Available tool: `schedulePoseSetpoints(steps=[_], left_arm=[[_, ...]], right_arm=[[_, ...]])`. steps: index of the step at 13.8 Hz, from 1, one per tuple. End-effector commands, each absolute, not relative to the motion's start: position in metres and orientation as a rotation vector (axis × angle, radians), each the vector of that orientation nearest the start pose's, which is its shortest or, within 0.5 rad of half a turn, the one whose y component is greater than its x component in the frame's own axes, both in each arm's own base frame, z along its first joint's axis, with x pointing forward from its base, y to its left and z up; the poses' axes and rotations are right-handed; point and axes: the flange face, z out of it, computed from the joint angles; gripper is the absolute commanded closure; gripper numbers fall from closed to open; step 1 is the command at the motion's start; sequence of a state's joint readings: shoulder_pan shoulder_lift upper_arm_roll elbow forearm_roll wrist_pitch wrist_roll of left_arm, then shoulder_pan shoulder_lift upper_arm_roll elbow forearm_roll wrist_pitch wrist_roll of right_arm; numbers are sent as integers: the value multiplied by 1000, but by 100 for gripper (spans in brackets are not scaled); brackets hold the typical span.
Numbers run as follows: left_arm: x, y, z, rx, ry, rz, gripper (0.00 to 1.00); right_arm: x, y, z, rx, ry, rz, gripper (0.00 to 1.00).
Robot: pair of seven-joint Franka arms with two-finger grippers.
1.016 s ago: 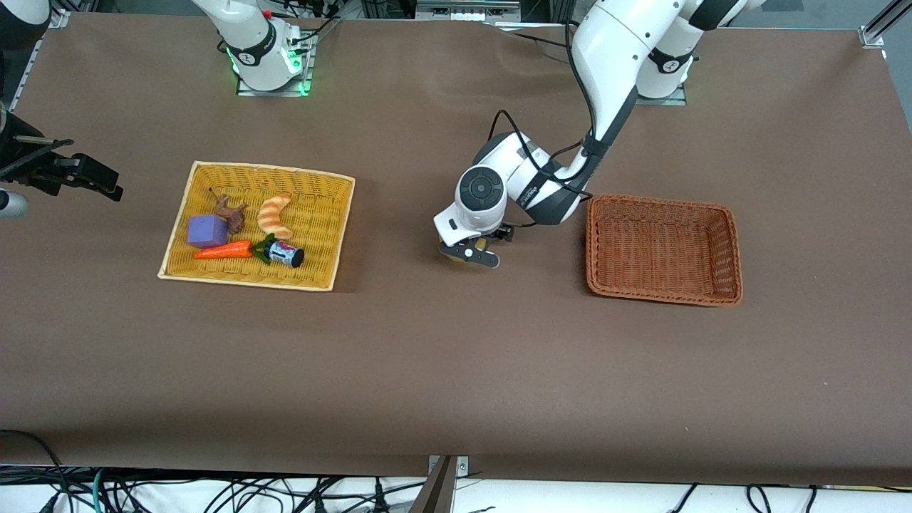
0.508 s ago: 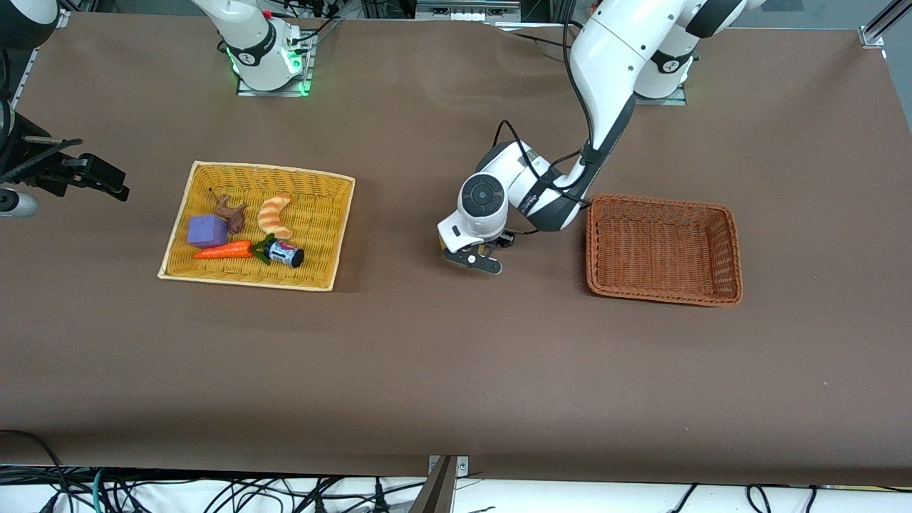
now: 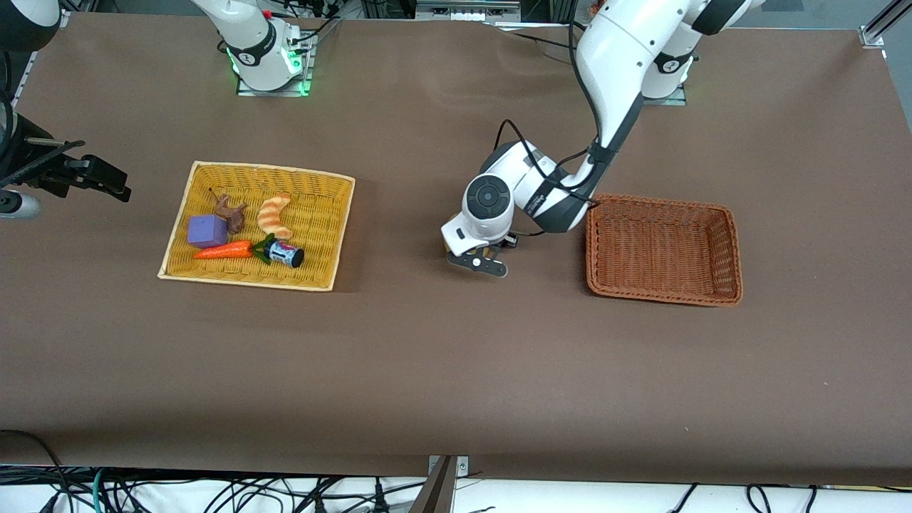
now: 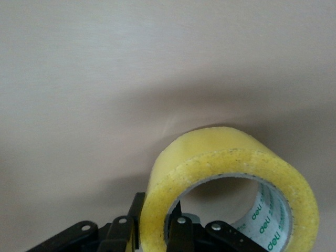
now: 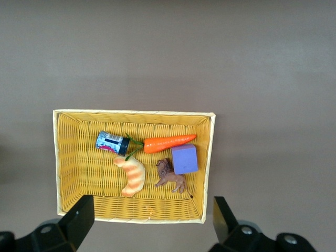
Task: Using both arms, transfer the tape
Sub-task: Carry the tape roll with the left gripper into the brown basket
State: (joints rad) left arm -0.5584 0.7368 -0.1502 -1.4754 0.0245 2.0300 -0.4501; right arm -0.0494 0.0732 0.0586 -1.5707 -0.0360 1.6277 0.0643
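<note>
Between the fingers (image 4: 181,233) of the left gripper (image 3: 476,261) sits the tape (image 4: 231,189), a yellowish translucent roll with a grey core printed in green. One finger runs inside the ring and the other along its outer face, so the two pinch the roll's wall. The roll lies flat in the grip, still on the bare brown table (image 3: 456,370) between the two baskets, with its shadow on the cloth beside it. In the front view it is almost wholly hidden under the wrist; only a sliver of yellow shows by the fingers.

Toward the left arm's end of the table from those fingers lies the orange-brown wicker basket (image 3: 727,246), nothing in it, its near edge just beside the arm's elbow.

The right gripper (image 5: 152,231) hangs high over the table, off the right arm's end of the yellow wicker basket (image 5: 65,157), waiting there with its fingers spread wide. Framed between those fingers in the right wrist view, the yellow basket holds a small can (image 5: 111,142) touching the leafy end of a toy carrot (image 5: 168,143), a purple cube (image 5: 184,159), a brown lion figure (image 5: 170,177) and a striped croissant toy (image 5: 133,176).
</note>
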Motion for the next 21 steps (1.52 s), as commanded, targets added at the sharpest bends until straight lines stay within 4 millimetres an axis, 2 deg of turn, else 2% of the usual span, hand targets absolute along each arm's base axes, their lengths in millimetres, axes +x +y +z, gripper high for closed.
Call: schedulePoseSetpoints(steps=[1, 3, 5, 6, 8, 10, 11, 13, 15, 18, 21], left_arm=[[562, -395, 307, -3052, 309, 286, 100], [575, -363, 346, -3055, 242, 278, 100], [587, -328, 371, -3053, 165, 291, 100], [590, -315, 376, -3044, 144, 312, 100], [595, -298, 375, -3031, 196, 354, 100], [606, -258, 380, -3027, 213, 399, 100], [609, -239, 378, -3022, 290, 437, 100], [613, -191, 362, -3010, 401, 547, 100], [603, -164, 337, -2977, 476, 580, 100], [585, -121, 301, -2931, 556, 496, 100], [575, -95, 266, -2920, 602, 430, 100]], right_arm=[[580, 2, 590, -3158, 78, 23, 0], [580, 2, 590, -3158, 76, 23, 0], [580, 2, 590, -3158, 76, 23, 0], [580, 2, 590, -3158, 76, 23, 0], [580, 1, 590, -3158, 78, 23, 0], [580, 1, 590, -3158, 78, 23, 0], [580, 2, 590, -3158, 76, 23, 0], [580, 0, 590, -3158, 80, 21, 0], [580, 0, 590, -3158, 80, 23, 0], [580, 0, 590, -3158, 80, 23, 0], [580, 0, 590, -3158, 80, 21, 0]])
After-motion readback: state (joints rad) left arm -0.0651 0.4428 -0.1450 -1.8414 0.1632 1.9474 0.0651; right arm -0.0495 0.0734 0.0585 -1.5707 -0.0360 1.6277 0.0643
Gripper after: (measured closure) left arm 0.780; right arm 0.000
